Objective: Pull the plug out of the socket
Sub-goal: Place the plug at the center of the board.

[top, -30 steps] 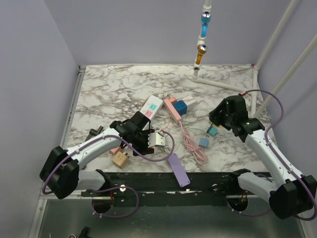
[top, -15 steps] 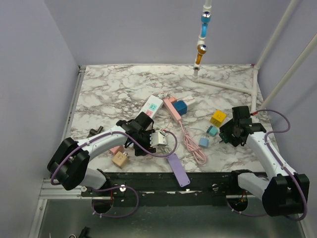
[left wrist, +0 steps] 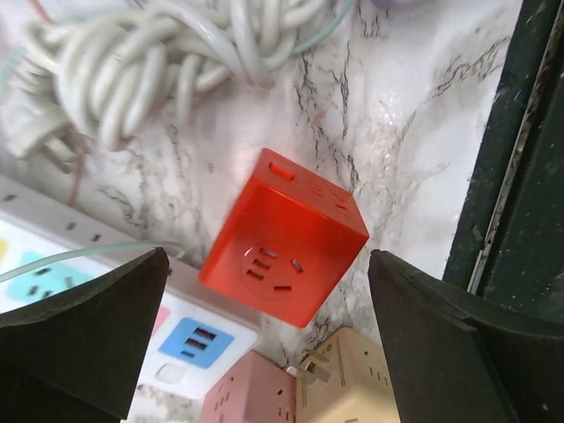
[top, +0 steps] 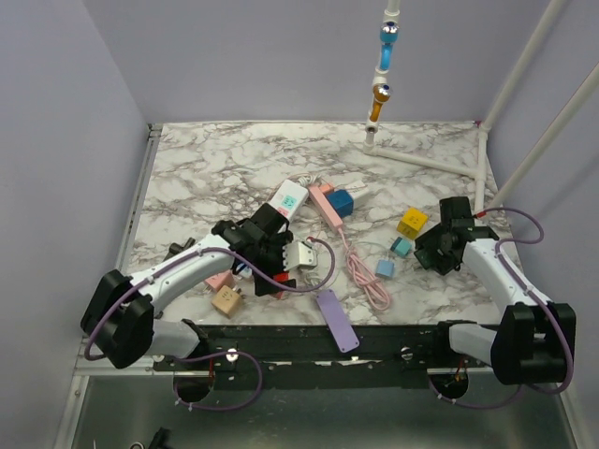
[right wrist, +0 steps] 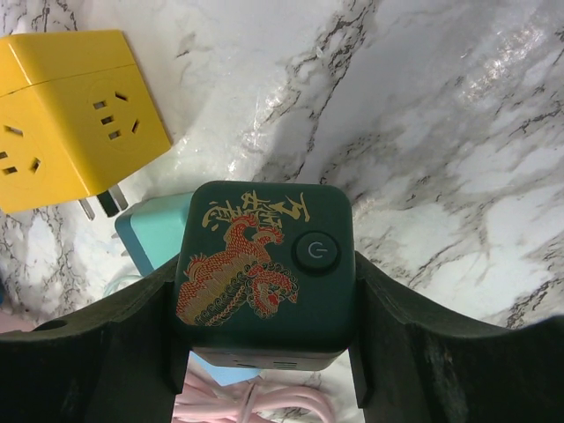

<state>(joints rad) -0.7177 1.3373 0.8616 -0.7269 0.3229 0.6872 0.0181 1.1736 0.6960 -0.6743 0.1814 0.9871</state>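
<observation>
A red cube socket (left wrist: 286,238) lies tilted on the marble, between the wide-apart fingers of my open left gripper (left wrist: 269,264), which touches nothing. From above, that gripper (top: 276,267) hovers over the red cube (top: 284,282) near the front edge. My right gripper (right wrist: 264,291) is shut on a dark green cube (right wrist: 264,264) bearing a dragon print and a power button, held just above the table at the right (top: 440,251). A yellow cube (right wrist: 70,115) with bare plug prongs lies apart from it.
A white power strip (left wrist: 189,344), a pink cube (left wrist: 251,392) and a tan cube (left wrist: 352,379) crowd the red one. A coiled white cable (left wrist: 150,62) lies beyond. A teal cube (right wrist: 154,233), a pink cable (top: 360,271) and a purple strip (top: 337,320) lie mid-table. The black front rail (left wrist: 520,176) is close.
My left gripper has opened and let the red cube go onto the table. The right gripper came down toward the table with the green cube, and is still moving slowly.
</observation>
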